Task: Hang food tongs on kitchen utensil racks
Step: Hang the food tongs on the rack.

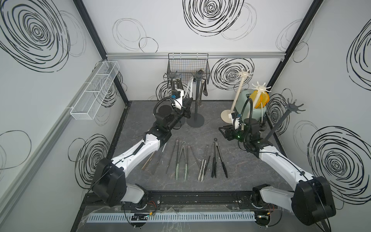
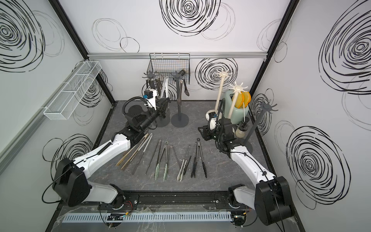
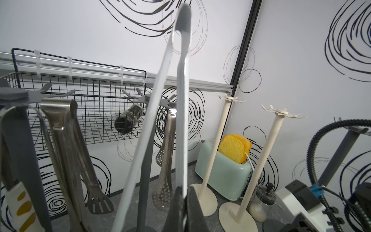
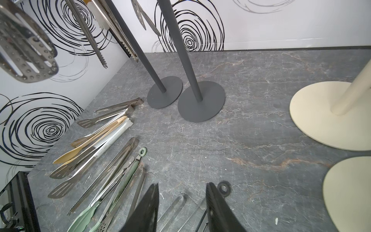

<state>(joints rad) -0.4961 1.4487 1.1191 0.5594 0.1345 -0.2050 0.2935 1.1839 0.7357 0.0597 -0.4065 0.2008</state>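
Observation:
My left gripper (image 3: 184,187) is shut on one arm of white food tongs (image 3: 181,120), which stand upright with their hinge end up, next to the hooks of two dark grey kitchen utensil racks (image 1: 172,76) (image 1: 197,75) at the back. Steel tongs (image 3: 66,140) hang from the nearer rack and perforated tongs (image 3: 166,160) from the other. Several more tongs lie in a row on the table, among them a green-tipped pair (image 1: 181,158) and a black-tipped pair (image 1: 217,158). My right gripper (image 4: 181,183) is open and empty, low over the hinge ends of that row.
Two cream racks (image 1: 246,74) (image 1: 261,88) and a third dark grey rack (image 1: 295,107) stand at the right. A mint toaster (image 1: 245,100) with toast sits behind them. A black wire basket (image 1: 187,66) hangs on the back wall, and a white mesh tray (image 1: 94,94) on the left wall.

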